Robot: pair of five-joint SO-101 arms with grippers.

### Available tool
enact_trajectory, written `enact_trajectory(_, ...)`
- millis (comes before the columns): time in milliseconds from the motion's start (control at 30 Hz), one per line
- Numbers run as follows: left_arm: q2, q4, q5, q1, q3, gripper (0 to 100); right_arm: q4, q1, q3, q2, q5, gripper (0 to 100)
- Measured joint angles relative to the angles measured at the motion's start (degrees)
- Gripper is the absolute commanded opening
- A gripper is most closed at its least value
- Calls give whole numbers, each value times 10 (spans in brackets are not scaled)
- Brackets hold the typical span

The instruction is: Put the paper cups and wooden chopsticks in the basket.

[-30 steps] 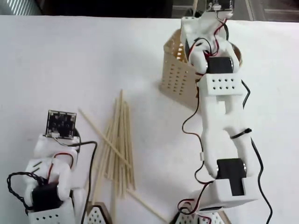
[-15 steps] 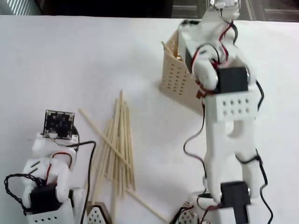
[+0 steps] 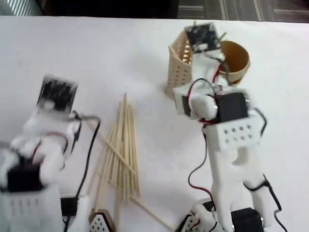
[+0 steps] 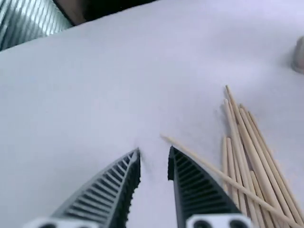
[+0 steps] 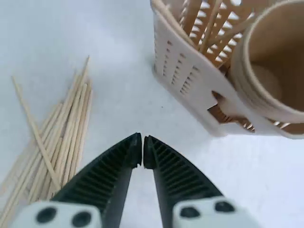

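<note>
1. The counter is white. The basket, pale and perforated, stands at upper centre of the high view.
2. A paper cup sits at the basket's right end, tilted so its open mouth shows. In the right wrist view the cup lies behind the basket wall.
3. Several wooden chopsticks stand leaning inside the basket, beside the cup.
4. A loose pile of chopsticks lies on the counter at lower centre of the high view, well apart from the basket. Most point roughly up-frame, and one single stick lies diagonally across them.
5. The right arm rises from the lower right of the high view, with its wrist over the basket. The right tool is closed tip to tip and holds nothing. It hangs above bare counter between the pile and the basket.
6. The left arm is at lower left of the high view. The left tool has a narrow gap between its tips and is empty. It hangs above the counter just beside the tip of the crossing stick, not touching it.
</note>
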Motion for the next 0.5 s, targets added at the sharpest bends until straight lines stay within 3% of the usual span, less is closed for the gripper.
enact_trajectory(133,160,34,0,63,-81,119,-113,-1,153,1,0,18)
enact_trajectory(233,271,37,0,98,-111,179,-209,0,258,1,-1,18)
enact_trajectory(333,382,37,1,110,-133,233,-295,8,332,1,-25,18)
enact_trajectory(500,547,13,26,112,-181,233,-383,37,386,1,-46,18)
